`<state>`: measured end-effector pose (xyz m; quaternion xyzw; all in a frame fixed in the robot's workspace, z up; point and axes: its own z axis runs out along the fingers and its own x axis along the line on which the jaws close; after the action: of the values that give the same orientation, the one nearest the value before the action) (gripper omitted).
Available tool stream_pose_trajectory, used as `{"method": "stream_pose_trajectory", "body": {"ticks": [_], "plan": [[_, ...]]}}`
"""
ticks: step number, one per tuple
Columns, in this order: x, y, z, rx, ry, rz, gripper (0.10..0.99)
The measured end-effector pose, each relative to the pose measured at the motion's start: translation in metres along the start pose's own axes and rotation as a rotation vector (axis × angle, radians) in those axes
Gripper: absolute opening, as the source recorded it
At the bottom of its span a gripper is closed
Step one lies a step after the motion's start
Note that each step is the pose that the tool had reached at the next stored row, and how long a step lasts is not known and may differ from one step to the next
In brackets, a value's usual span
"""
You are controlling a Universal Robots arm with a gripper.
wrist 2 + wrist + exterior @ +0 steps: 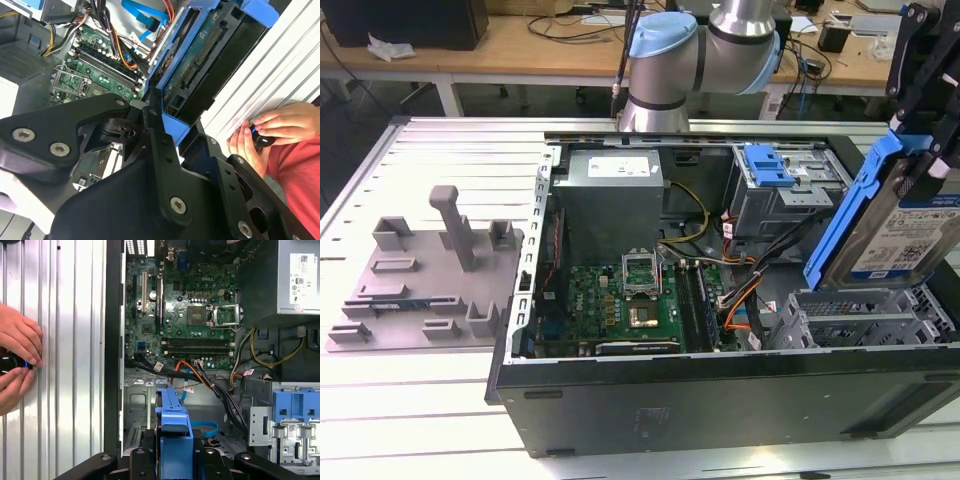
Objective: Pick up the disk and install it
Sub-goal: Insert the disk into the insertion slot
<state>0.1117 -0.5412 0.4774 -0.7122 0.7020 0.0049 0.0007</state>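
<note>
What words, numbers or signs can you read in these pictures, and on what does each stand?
"DELL" on the motherboard.
White-and-blue label on the disk: print too small to read.
White sticker on the power supply: too small.
Other markings on the motherboard: too small.

A: Status of the claw?
B: The claw (174, 460) clamps the disk (174, 422) by its blue frame, over the open case (114, 340).
A: Anything else?
B: Two hands (17, 337) at the ribbed table (75, 340) beside the case, holding a small dark object (9, 365).
</note>
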Motion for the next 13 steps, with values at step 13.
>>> {"method": "stream_pose_trajectory", "body": {"ticks": [13], "plan": [[0.0004,0.0008,0.0098,0.002,-0.0005,0.000,0.365]]}}
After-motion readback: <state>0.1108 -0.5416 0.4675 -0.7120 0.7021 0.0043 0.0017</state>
